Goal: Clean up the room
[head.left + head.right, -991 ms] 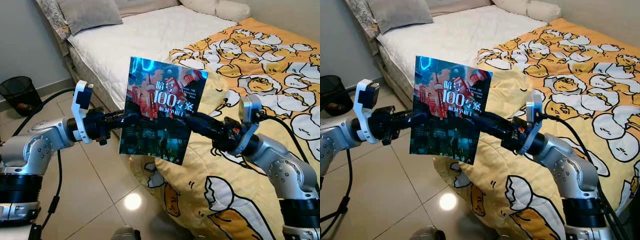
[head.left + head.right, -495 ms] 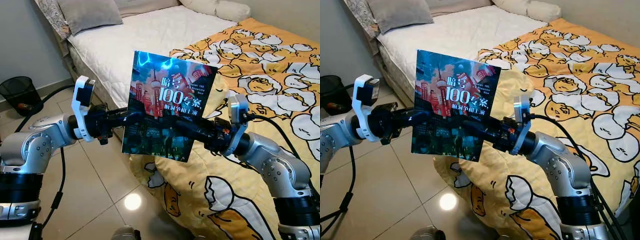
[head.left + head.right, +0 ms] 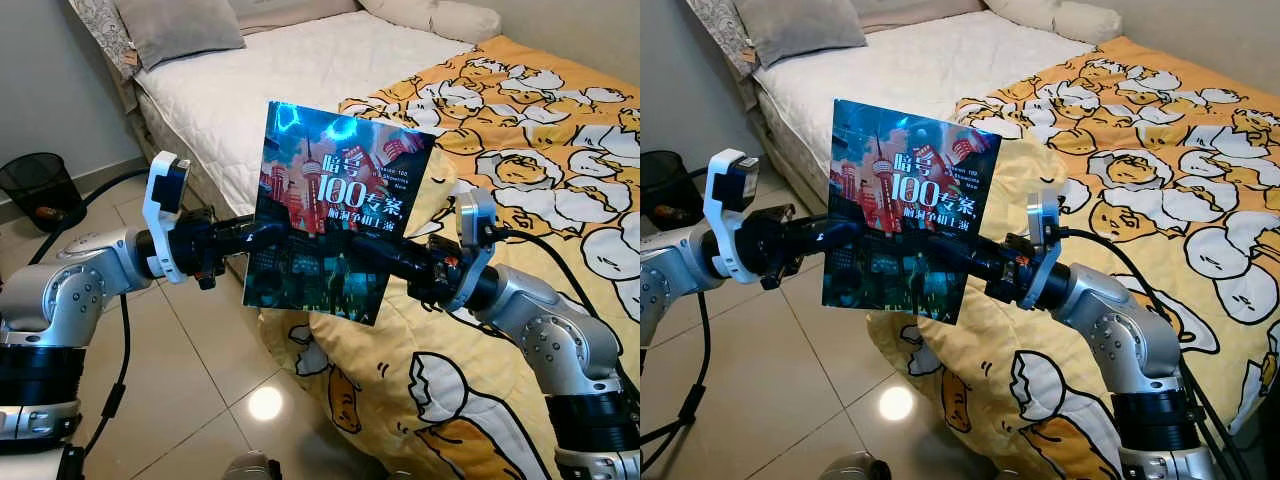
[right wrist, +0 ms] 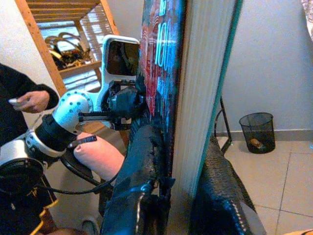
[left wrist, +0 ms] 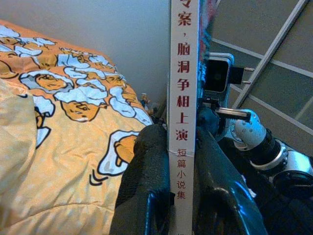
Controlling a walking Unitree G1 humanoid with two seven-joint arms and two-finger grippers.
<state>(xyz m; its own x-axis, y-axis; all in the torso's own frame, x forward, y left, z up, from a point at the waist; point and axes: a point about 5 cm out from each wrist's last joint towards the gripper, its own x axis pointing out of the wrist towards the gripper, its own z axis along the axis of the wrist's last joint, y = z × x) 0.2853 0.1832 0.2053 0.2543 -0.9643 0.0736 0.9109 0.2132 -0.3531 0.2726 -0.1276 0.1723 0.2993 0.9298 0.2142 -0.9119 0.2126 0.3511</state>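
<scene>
Bedding is spread behind: a bed with a yellow duvet at the right. Held upright above the floor is a stiff, glossy book, judged light but slippery, clamped at its left edge by the left gripper and at its right by the right gripper, whose jaws are closed on it. Something small is held by a black wastebasket at the far left.

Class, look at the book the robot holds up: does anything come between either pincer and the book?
Nothing visible does. The left pincer clamps the book at its spine, and the right pincer clamps its page edge.
</scene>
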